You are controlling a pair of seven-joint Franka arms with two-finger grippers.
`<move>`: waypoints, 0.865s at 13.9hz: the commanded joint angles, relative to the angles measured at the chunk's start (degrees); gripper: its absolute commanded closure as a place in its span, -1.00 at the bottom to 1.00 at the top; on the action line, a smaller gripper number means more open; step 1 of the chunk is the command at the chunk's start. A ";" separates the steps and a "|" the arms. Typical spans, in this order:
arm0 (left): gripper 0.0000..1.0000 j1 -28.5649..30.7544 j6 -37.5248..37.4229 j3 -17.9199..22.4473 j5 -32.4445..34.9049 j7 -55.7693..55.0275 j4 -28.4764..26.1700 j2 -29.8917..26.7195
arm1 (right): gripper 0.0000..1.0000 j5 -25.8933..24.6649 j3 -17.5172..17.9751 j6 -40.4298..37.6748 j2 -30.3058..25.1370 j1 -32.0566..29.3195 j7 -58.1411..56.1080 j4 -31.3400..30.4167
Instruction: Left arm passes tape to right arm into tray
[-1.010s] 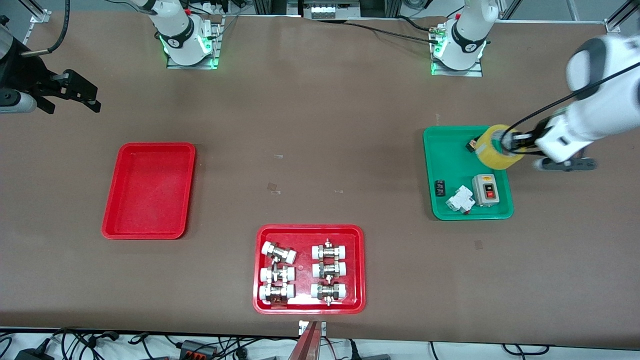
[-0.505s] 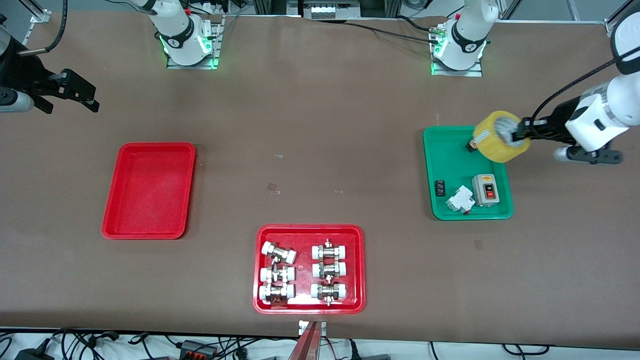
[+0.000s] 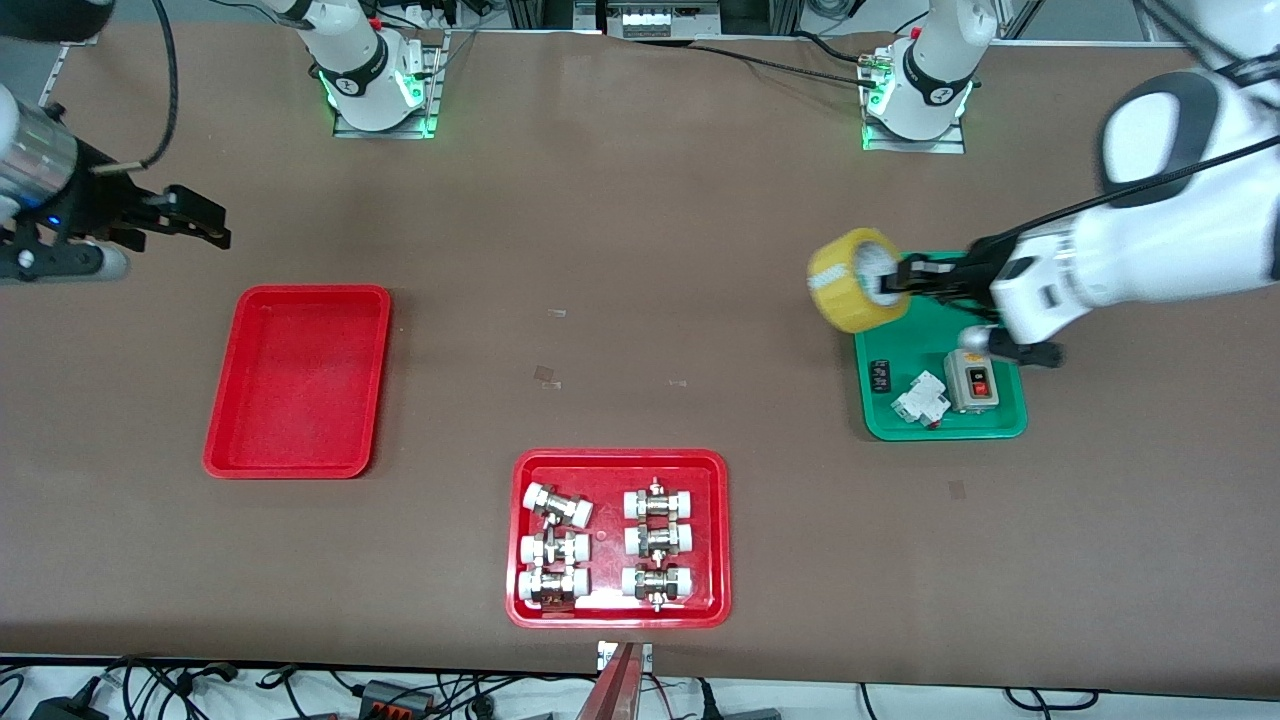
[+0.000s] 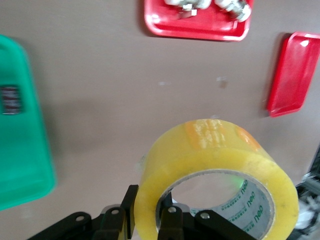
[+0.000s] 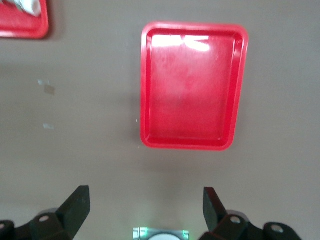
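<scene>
The left claw (image 3: 905, 280) grips the packing tape roll (image 3: 857, 280) by its wall, aloft over the green tray's (image 3: 890, 420) edge, mid-carry toward the handover, so next the waiting right claw (image 3: 200, 222), spread wide near the empty red tray (image 3: 297, 465), must meet it mid-desk.

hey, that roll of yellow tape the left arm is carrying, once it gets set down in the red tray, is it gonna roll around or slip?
The tape is round and wide, so on its curved side it would probably roll; flat on an end, it should stay. Its glossy wrap looks slick. The left pincer clamps its wall through the core, likely a secure hold. The red tray has a low rim that may stop slow rolling.
</scene>
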 commanded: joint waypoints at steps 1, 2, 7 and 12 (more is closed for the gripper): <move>1.00 -7.59 2.87 0.42 -3.98 -13.53 7.43 6.81 | -1.00 2.37 0.19 -2.40 1.65 -0.49 -2.40 1.43; 1.00 -10.23 4.37 0.42 -4.08 -19.86 9.27 9.01 | -1.00 7.00 0.02 -2.40 1.92 -0.58 -2.85 1.35; 1.00 -19.83 16.40 0.33 -5.82 -47.04 16.05 16.75 | -1.00 31.96 0.02 -2.66 7.71 -4.53 -3.11 1.26; 1.00 -29.31 42.30 0.42 -12.52 -67.26 16.23 22.46 | -1.00 47.45 0.02 0.85 13.25 -4.45 -4.96 1.26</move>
